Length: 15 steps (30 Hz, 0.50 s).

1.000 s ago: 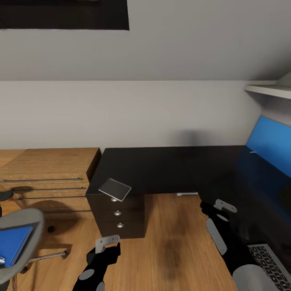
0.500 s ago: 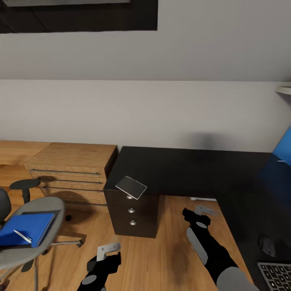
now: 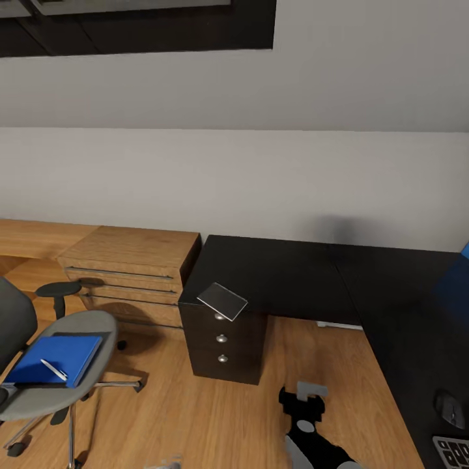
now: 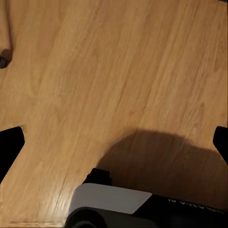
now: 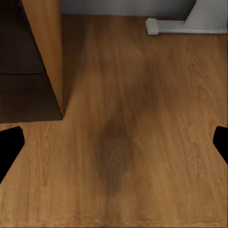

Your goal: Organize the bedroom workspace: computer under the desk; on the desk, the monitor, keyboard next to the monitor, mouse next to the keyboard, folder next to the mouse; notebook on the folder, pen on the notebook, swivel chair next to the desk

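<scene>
The bright blue flat folder (image 3: 53, 359) on my grey swivel chair (image 3: 65, 384) lies left, nearer my left gripper (image 4: 114, 142); both grippers, right (image 5: 114, 142) included, are spread, holding nothing.

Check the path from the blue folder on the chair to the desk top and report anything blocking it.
The folder lies on the swivel chair seat with the pen on it. Between it and the desk is open floor; the notebook overhangs the desk's near corner.
</scene>
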Available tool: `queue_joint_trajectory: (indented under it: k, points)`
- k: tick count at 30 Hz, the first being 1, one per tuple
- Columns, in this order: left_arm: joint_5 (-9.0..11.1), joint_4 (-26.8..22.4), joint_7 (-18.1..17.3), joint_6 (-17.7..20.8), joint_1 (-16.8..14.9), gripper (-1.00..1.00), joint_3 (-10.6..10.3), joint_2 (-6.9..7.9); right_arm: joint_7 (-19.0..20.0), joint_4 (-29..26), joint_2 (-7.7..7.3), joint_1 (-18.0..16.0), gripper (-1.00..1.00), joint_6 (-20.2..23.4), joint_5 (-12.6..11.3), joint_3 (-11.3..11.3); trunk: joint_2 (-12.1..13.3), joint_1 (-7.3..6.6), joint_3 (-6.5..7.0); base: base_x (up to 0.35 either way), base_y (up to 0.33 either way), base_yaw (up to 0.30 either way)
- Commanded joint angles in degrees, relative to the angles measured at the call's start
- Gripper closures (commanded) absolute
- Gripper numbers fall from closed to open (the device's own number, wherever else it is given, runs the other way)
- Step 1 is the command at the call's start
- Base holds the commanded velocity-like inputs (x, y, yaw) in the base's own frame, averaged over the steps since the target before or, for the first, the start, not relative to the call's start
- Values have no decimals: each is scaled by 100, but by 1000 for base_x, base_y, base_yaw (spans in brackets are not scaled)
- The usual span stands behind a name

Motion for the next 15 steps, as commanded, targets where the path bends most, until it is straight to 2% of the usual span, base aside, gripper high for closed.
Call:
queue_joint_trajectory:
  k: [1, 5, 7, 9, 15]
  points:
    - [37, 91, 42, -33, -3, -100, -19, 5, 88, 158, 29, -6, -100, -113, -52, 56, -4, 0, -5, 0, 0, 5]
    - [29, 393, 33, -315, -3, -100, -12, 59, 665, 744, 101, -6, -100, -516, -53, 63, -4, 0, -5, 0, 0, 3]
    - [25, 739, 28, -638, -3, -100, -21, 170, 1112, 1148, 108, -4, -100, -781, -55, 57, -4, 0, -5, 0, 0, 1]
    - [25, 882, 24, -799, -3, -100, -24, 212, 1296, 1339, 106, -3, -100, -852, -55, 54, -4, 0, -5, 0, 0, 0]
    - [26, 1031, 20, -953, -3, -100, -32, 249, 1526, 1615, 100, 0, -100, -929, -56, 50, -4, 0, -5, 0, 0, 0]
